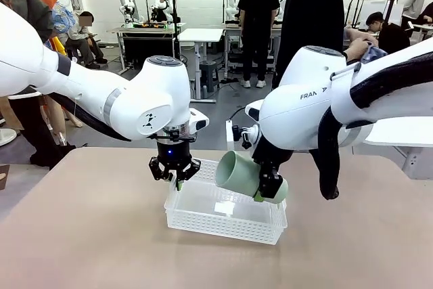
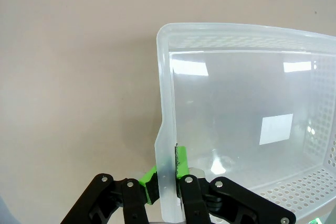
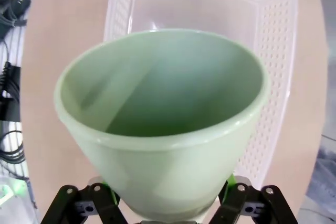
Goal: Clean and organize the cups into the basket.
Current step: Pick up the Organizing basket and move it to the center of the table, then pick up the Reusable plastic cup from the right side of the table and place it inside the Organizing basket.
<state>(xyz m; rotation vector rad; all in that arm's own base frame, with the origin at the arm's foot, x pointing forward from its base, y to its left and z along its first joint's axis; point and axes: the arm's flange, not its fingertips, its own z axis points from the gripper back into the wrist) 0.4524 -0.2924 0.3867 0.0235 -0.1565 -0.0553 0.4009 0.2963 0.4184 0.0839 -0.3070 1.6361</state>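
Your left gripper [image 1: 177, 179] pinches the basket [image 1: 223, 227] by its left end rim; your right gripper [image 1: 270, 189] is squeezed around the green cup [image 1: 238, 172]; the cup lies on its side, mouth toward the left gripper, just over the basket; so it should go straight down.

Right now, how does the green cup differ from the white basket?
The cup is mint green with solid walls; the basket is white with mesh sides. The cup is round, the basket rectangular. The cup hangs tilted in the right jaws; the basket is down at the table, its rim pinched by the left jaws. Both are empty.
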